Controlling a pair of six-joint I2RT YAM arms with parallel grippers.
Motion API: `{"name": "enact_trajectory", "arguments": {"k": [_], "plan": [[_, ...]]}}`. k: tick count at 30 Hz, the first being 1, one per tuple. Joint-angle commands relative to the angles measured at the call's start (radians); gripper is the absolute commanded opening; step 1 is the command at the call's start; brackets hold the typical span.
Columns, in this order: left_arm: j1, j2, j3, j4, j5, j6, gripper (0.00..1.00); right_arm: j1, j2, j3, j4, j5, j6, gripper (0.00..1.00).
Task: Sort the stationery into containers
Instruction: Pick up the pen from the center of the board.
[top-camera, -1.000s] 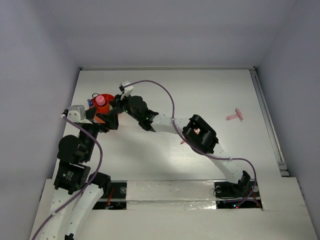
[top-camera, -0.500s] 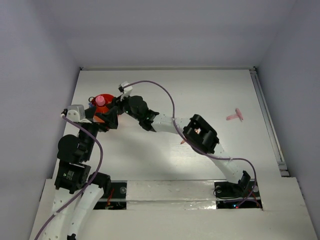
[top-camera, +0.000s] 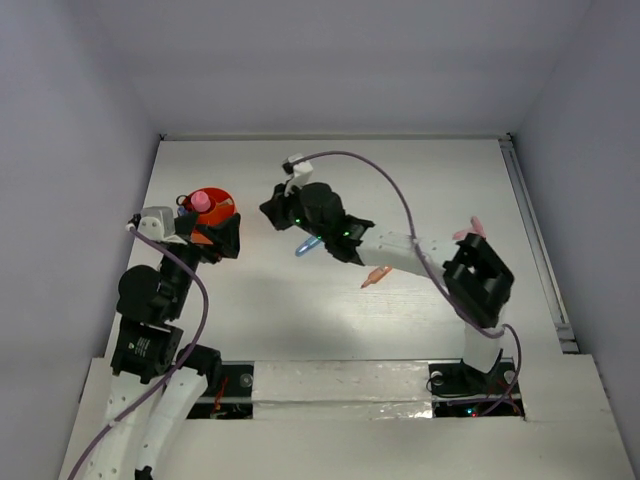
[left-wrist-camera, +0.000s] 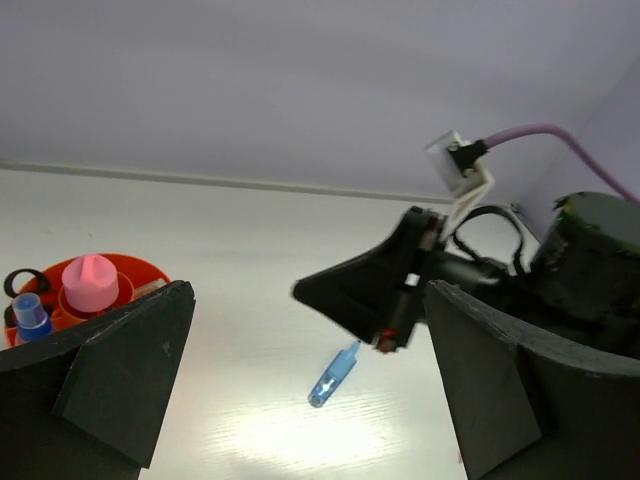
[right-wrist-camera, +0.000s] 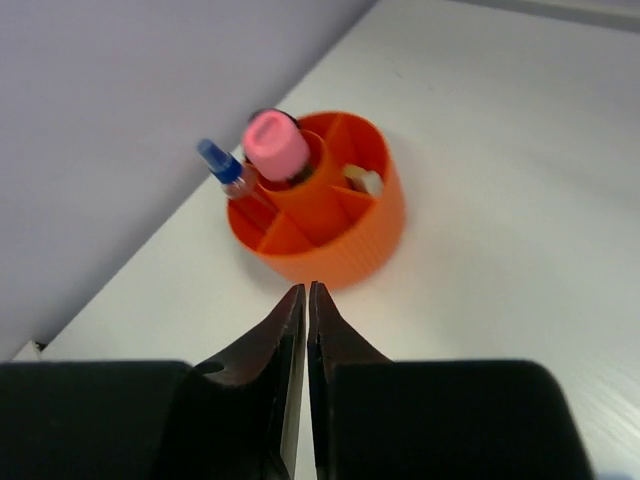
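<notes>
1. My left fingers (left-wrist-camera: 120, 370) are wide apart and empty, at 6 o'clock of the orange cup (top-camera: 218, 197).
2. My right fingers (right-wrist-camera: 262, 350) are pressed together, empty.
3. The pink tube (right-wrist-camera: 275, 143) stands in the cup.
4. The light blue marker (top-camera: 308, 245) lies on the desk (top-camera: 400, 180), 4 o'clock from the cup.

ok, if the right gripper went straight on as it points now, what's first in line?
Likely the orange cup, its near wall, dead ahead of the shut right gripper; distance is hard to judge.
</notes>
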Motion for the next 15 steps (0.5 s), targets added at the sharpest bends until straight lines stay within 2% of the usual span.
{"name": "enact_trajectory", "arguments": {"k": [1, 3, 5, 6, 10, 12, 15], "plan": [[0.003, 0.033, -0.001, 0.062, 0.083, -0.015, 0.99, -0.063, -0.124, -0.166, -0.163, 0.036, 0.077, 0.11], [0.003, 0.045, 0.0, 0.062, 0.101, -0.024, 0.99, -0.083, -0.199, -0.292, -0.24, 0.042, 0.094, 0.12], [0.003, 0.049, -0.001, 0.062, 0.126, -0.035, 0.99, -0.096, -0.245, -0.365, -0.295, 0.046, 0.107, 0.21], [0.003, 0.051, -0.001, 0.086, 0.137, -0.042, 0.99, -0.105, -0.276, -0.413, -0.314, 0.024, 0.109, 0.34], [0.003, 0.059, -0.006, 0.105, 0.166, -0.072, 0.99, -0.105, -0.255, -0.415, -0.421, -0.1, 0.097, 0.52], [0.003, 0.063, -0.007, 0.111, 0.173, -0.079, 0.99, -0.096, -0.219, -0.368, -0.478, -0.094, 0.1, 0.61], [0.003, 0.063, -0.009, 0.108, 0.167, -0.081, 0.99, -0.086, -0.185, -0.326, -0.515, -0.074, 0.103, 0.67]]}}
